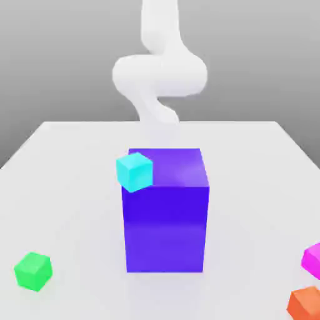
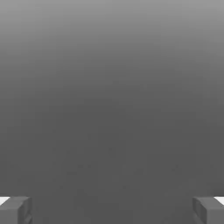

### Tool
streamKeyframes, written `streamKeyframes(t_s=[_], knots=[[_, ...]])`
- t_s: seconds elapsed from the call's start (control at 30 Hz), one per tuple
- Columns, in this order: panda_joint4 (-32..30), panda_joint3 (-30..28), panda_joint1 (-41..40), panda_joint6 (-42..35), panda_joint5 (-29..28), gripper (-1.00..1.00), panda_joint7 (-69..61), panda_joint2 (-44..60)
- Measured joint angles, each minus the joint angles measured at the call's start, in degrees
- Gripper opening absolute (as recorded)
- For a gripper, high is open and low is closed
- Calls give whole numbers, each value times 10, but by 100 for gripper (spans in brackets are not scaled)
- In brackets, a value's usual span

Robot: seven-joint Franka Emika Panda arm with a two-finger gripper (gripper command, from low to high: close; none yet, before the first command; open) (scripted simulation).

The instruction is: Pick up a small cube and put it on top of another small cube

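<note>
The small magenta cube sits on the white table at the exterior view's right edge, partly cut off by the frame. In the hand view my gripper is open; its two grey fingertips stand far apart with nothing between them, facing a plain grey backdrop. The white arm rises behind the big blue-purple block, far from the magenta cube.
A big blue-purple block stands mid-table. A cyan cube overlaps its upper left corner; whether it rests on the block I cannot tell. An orange cube lies just in front of the magenta one. A green cube sits at front left.
</note>
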Motion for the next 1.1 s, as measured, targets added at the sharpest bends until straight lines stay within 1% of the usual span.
streamKeyframes(t_s=[0.3, 0.5, 0.67, 0.77, 0.87, 1.03, 1.1], knots=[[-12, -26, 143, 57, 46, 0, -238, 172], [-20, -15, 210, 94, 75, 0, -393, 284], [-26, 10, 258, 126, 81, 0, -509, 376], [-31, 23, 287, 147, 71, 0, -569, 430], [-36, 36, 304, 168, 48, 0, -620, 484], [-44, 52, 336, 202, -24, 0, -680, 572], [-39, 49, 345, 228, -42, 0, -683, 611]])
